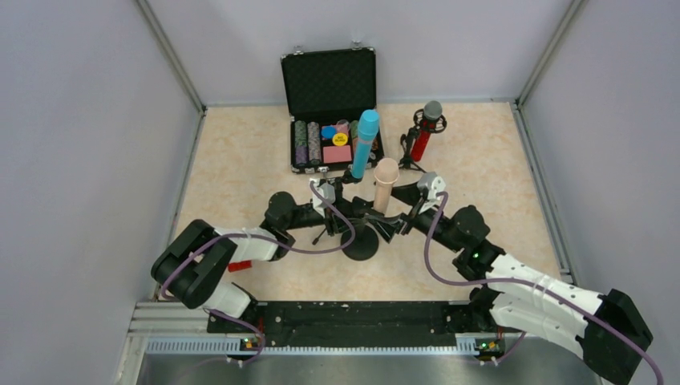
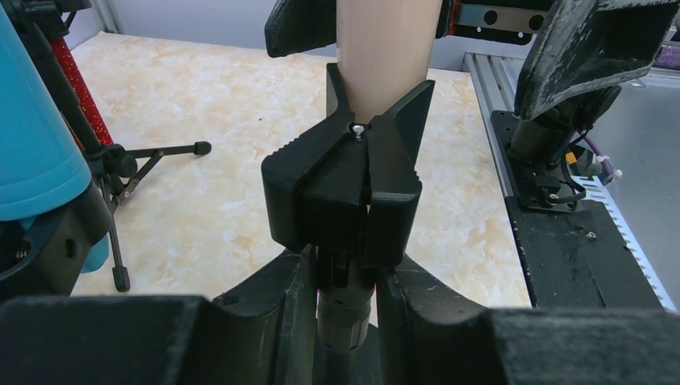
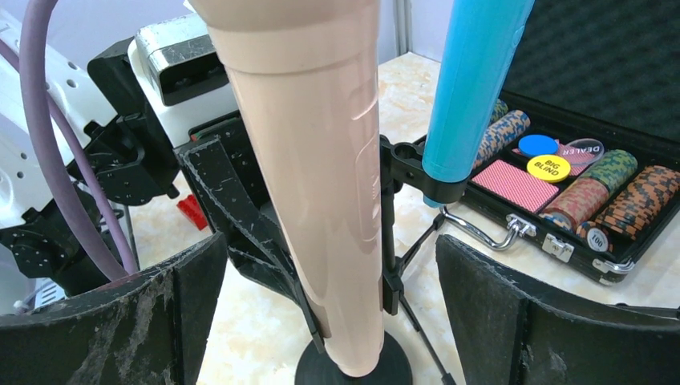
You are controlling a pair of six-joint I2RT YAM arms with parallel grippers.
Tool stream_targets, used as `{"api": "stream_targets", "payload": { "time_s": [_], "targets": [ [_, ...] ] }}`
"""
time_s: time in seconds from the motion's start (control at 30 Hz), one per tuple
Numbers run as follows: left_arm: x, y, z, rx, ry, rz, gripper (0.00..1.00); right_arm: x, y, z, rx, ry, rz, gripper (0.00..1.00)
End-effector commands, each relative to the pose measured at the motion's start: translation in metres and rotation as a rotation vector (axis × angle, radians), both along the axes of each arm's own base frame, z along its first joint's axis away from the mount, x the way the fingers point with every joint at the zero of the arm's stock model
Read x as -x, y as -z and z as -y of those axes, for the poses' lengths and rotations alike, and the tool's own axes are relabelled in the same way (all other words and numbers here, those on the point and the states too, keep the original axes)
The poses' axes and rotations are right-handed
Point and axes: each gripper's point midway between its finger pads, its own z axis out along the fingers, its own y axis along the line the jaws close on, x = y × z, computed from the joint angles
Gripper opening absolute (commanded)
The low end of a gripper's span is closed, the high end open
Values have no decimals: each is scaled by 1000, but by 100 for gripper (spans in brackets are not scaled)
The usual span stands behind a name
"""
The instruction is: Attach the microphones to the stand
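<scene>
A black case (image 1: 329, 76) stands open at the back of the worktop (image 1: 240, 176). Its lid is up, and the inside of the lid is dark and bumpy. Rows of round chips (image 1: 306, 143) lie in the bottom half, some green and some orange and blue. A pink pack of cards (image 1: 336, 155) lies beside the chips. A yellow disc (image 1: 339, 139) that says BIG BLIND sits by it, next to a blue disc (image 3: 537, 144) and a clear one (image 3: 584, 150) that says DEALER. The case has a shiny silver handle (image 3: 481, 233) on its front. A small red block (image 1: 239, 265) lies near the front left of the worktop. The worktop is pale with a stone pattern, and grey walls (image 1: 80, 120) stand around it.
</scene>
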Motion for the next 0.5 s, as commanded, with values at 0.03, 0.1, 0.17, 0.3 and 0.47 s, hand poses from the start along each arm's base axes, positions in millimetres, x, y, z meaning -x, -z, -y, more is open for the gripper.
{"api": "stream_targets", "payload": {
  "time_s": [0.03, 0.1, 0.17, 0.3, 0.47],
  "targets": [
    [3, -28, 5, 67, 38, 61, 0, 2, -20, 7, -4, 26, 57, 99],
    [3, -32, 5, 75, 38, 71, 0, 3, -16, 11, 11, 41, 52, 99],
    [4, -38, 5, 84, 38, 82, 0, 4, -9, 16, 28, 56, 43, 99],
    [5, -49, 3, 95, 31, 107, 0, 8, -1, 25, 44, 76, 37, 99],
    [9, -67, 1, 99, 29, 146, 0, 13, 8, 31, 63, 76, 32, 99]
  ]
}}
